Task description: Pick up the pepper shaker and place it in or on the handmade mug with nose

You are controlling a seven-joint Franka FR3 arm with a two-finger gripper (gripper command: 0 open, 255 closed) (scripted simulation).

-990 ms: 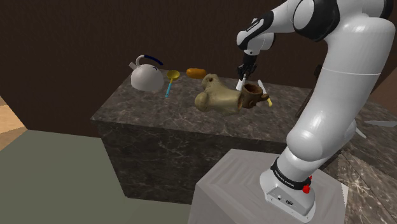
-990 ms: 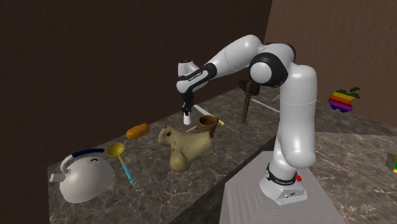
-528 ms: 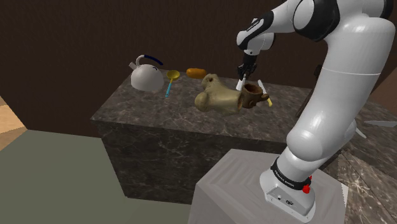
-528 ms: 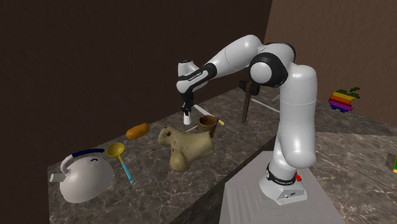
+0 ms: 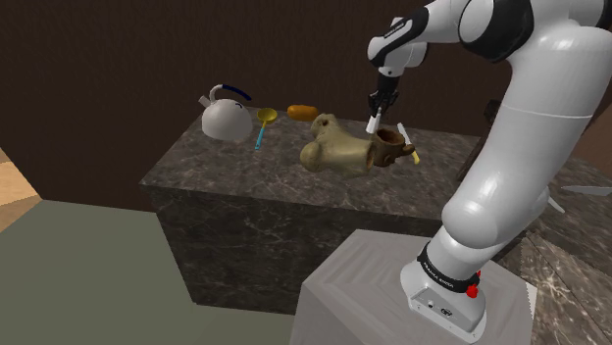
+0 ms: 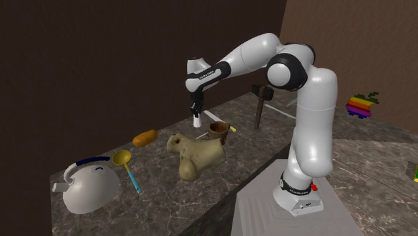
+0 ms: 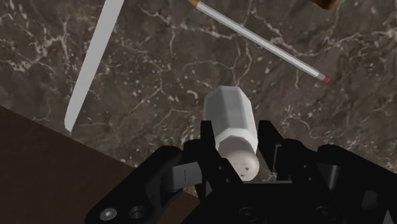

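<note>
White pepper shaker point(image 7: 230, 121) up by the back edge of the counter point(image 7: 159, 70)
We've got the gripper point(image 7: 236, 135) pinching it above the marble, near the brown mug point(image 5: 390, 147); the wall point(image 7: 44, 178) is close behind, and the mug's nose is hard to make out.

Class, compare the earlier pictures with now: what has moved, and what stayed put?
The gripper, shut on the white pepper shaker, rose slightly, carrying it higher above the marble counter. The brown mug, tan bone-shaped object, kettle and spoon stayed put.
</note>
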